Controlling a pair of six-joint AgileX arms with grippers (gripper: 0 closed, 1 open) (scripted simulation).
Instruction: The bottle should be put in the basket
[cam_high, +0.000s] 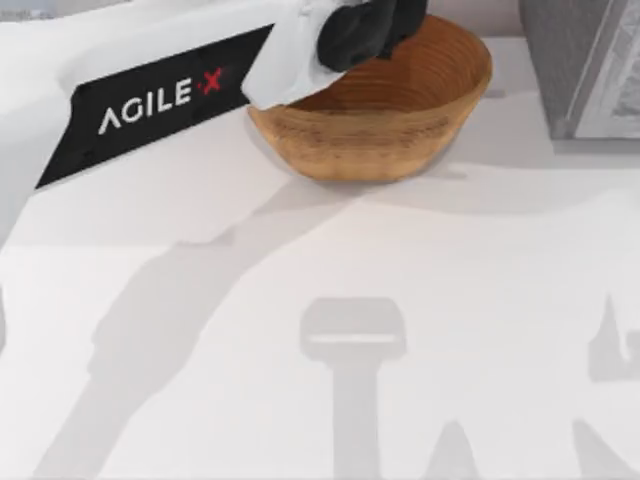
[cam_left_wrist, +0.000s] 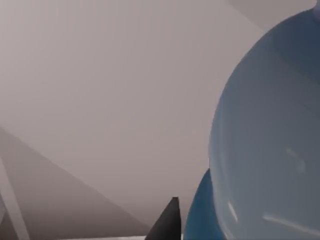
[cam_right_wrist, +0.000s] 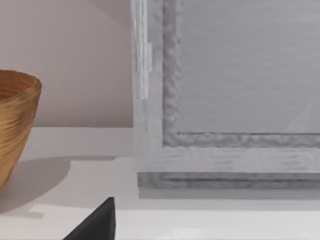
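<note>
The light brown woven basket (cam_high: 385, 115) stands at the table's far middle, and its side also appears in the right wrist view (cam_right_wrist: 15, 120). My left arm reaches in from the left, and its black gripper (cam_high: 368, 30) hangs over the basket's far left rim. In the left wrist view the bottle (cam_left_wrist: 270, 140) looms very close as a pale blue rounded body with a darker blue part below. It sits beside one black fingertip (cam_left_wrist: 167, 222), held in the left gripper. The gripper hides the bottle in the top view.
A grey framed box (cam_high: 585, 65) stands at the far right of the table, close to the basket, and is seen large in the right wrist view (cam_right_wrist: 225, 100). One dark fingertip (cam_right_wrist: 95, 225) of my right gripper shows low there. Arm shadows cross the white tabletop (cam_high: 300, 300).
</note>
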